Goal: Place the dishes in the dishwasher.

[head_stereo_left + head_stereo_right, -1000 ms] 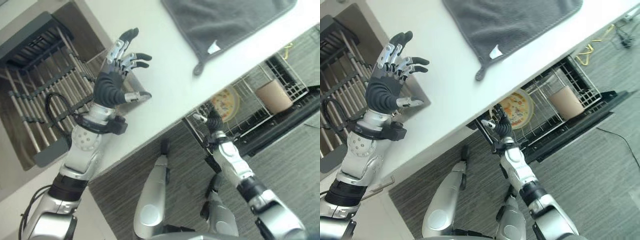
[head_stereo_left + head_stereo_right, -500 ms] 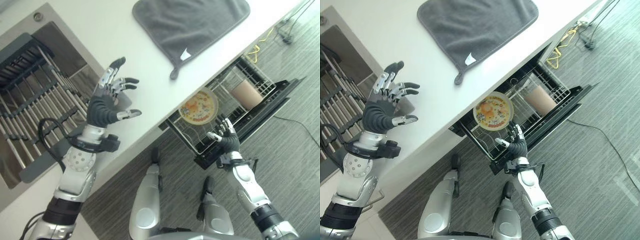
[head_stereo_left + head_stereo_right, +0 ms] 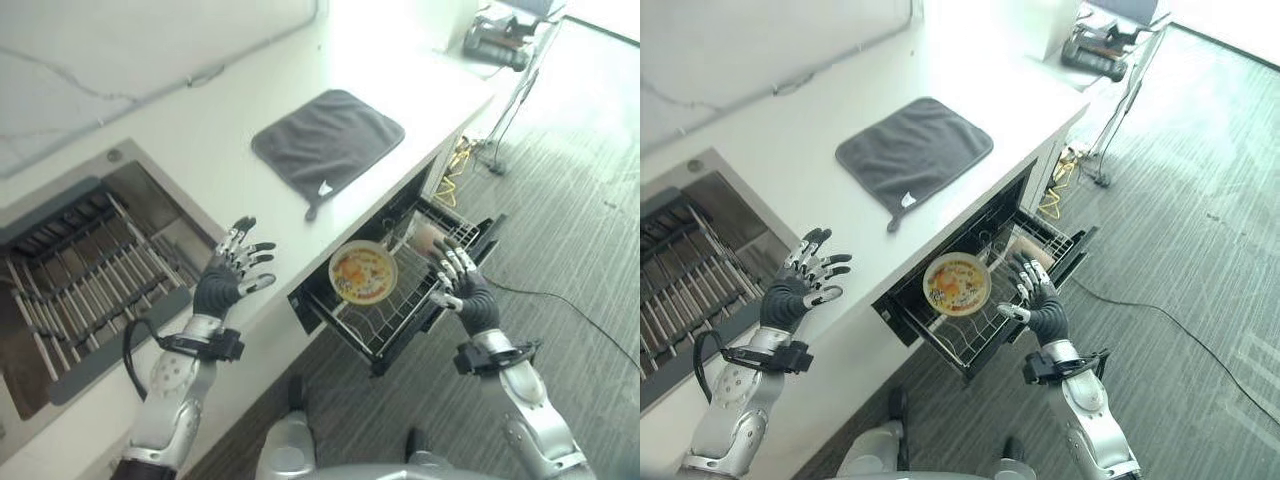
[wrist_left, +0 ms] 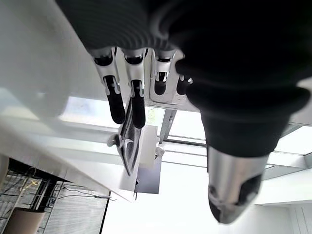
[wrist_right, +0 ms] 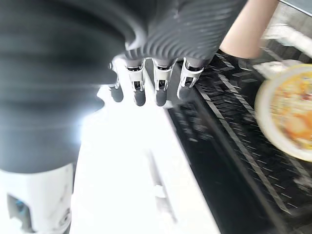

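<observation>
A round plate (image 3: 363, 272) with an orange and yellow pattern lies face up in the pulled-out dishwasher rack (image 3: 385, 330) under the counter. A pinkish-brown cup (image 3: 424, 236) sits deeper in the same rack. My right hand (image 3: 462, 291) hovers open in front of the rack, a little to the right of the plate, touching nothing. The right wrist view has its straight fingers (image 5: 160, 89) with the plate (image 5: 288, 114) and cup (image 5: 251, 30) beyond them. My left hand (image 3: 233, 277) is raised open over the counter's front edge and holds nothing.
A grey cloth (image 3: 327, 142) lies flat on the white counter (image 3: 200, 150). A sink (image 3: 80, 270) with a slatted drying rack is at the left. Grey wood-pattern floor (image 3: 570, 200) with cables lies to the right of the open dishwasher.
The camera has pulled back and up, so the whole scene looks smaller. My right hand has come away from the plate and rack, now hovering in front. The left hand stays raised and open.
</observation>
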